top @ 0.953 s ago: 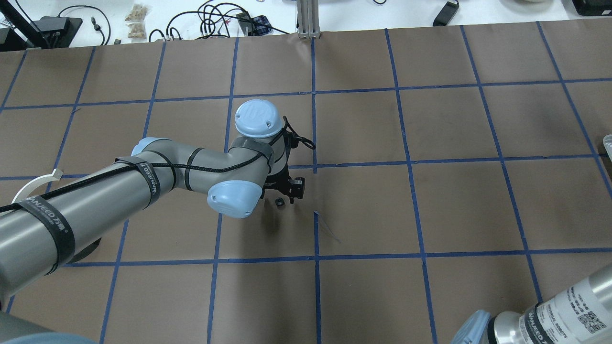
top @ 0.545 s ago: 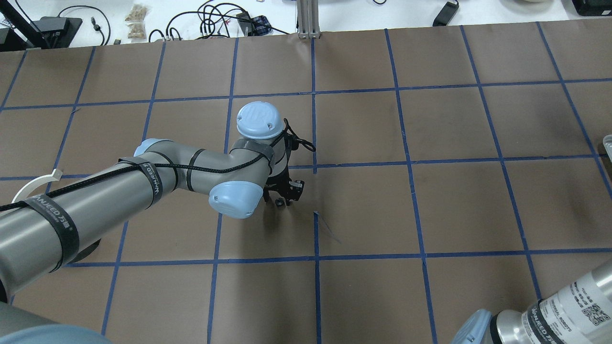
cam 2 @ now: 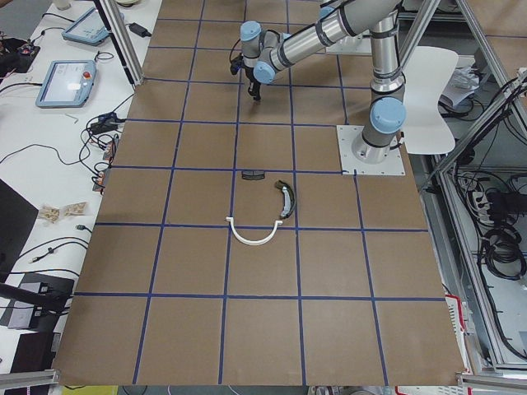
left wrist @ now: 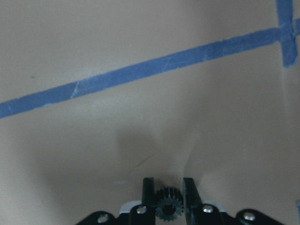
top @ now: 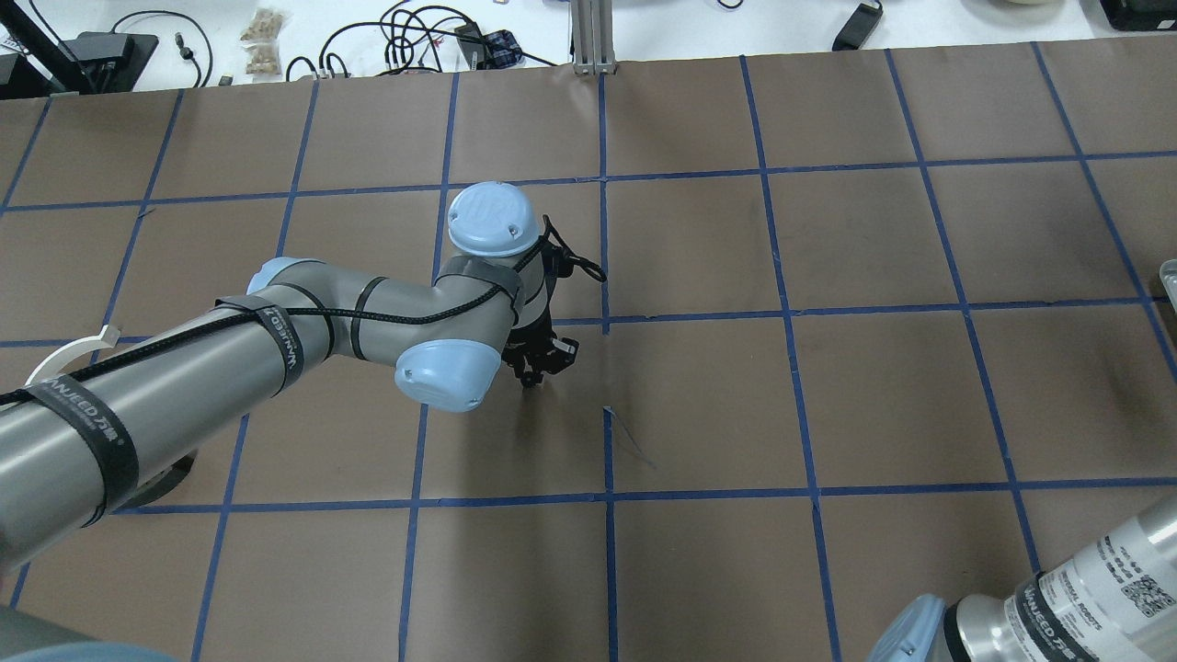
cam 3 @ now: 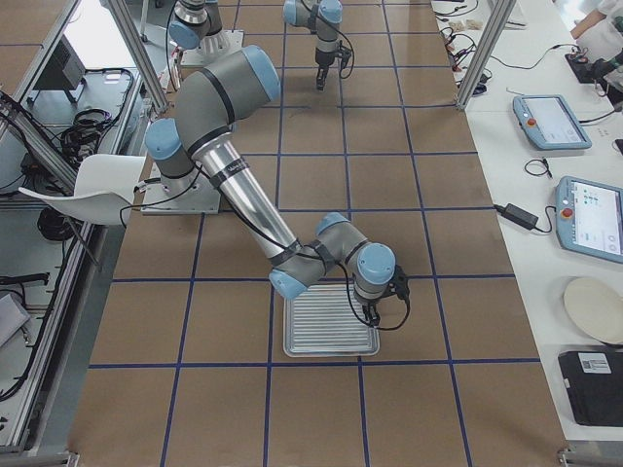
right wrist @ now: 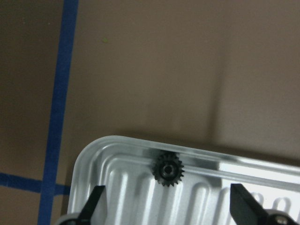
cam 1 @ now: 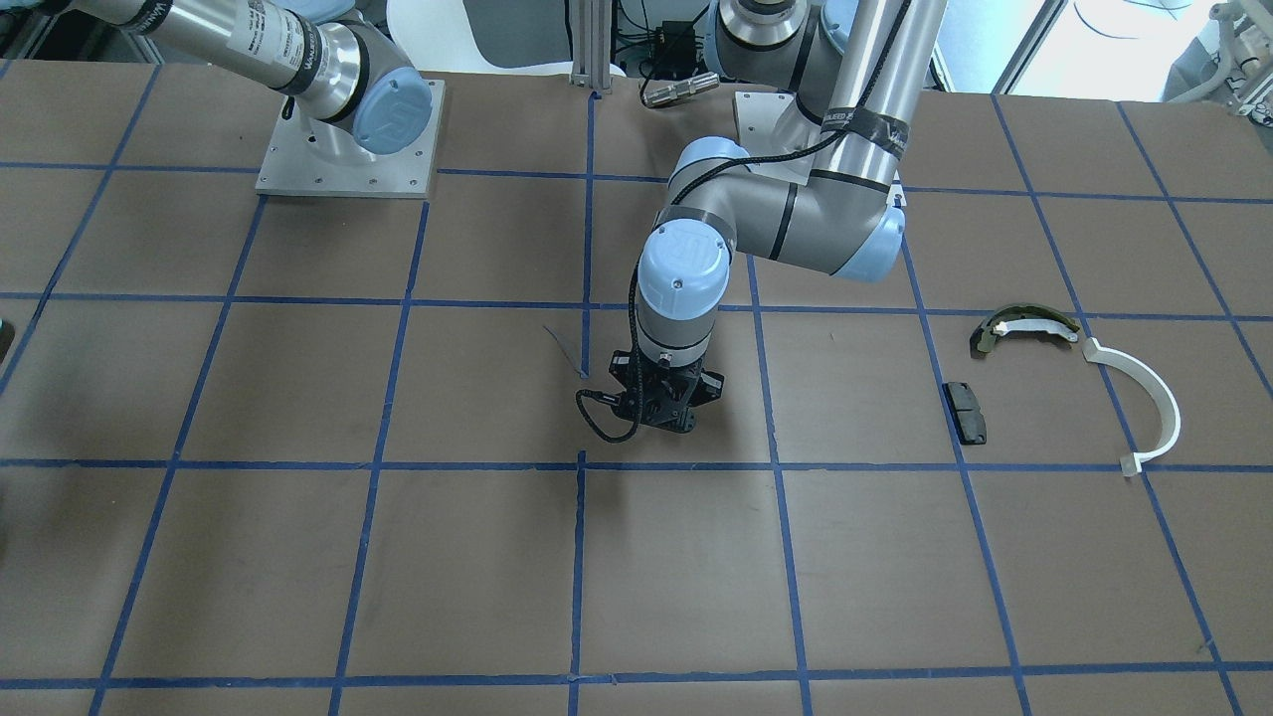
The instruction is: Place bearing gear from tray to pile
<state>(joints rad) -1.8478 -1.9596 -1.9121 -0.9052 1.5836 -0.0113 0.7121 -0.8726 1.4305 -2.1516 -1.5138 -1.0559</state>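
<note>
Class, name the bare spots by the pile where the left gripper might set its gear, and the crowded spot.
Bare paper lies between the black pad and the white arc, and between the left gripper and the pad. It is tight where the olive piece nears the arc's end.

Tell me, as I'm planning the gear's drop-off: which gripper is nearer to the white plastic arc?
Left. The left gripper, shut on a gear, is at mid-table, apart from the white arc; the right gripper hangs open over the tray at the opposite end.
</note>
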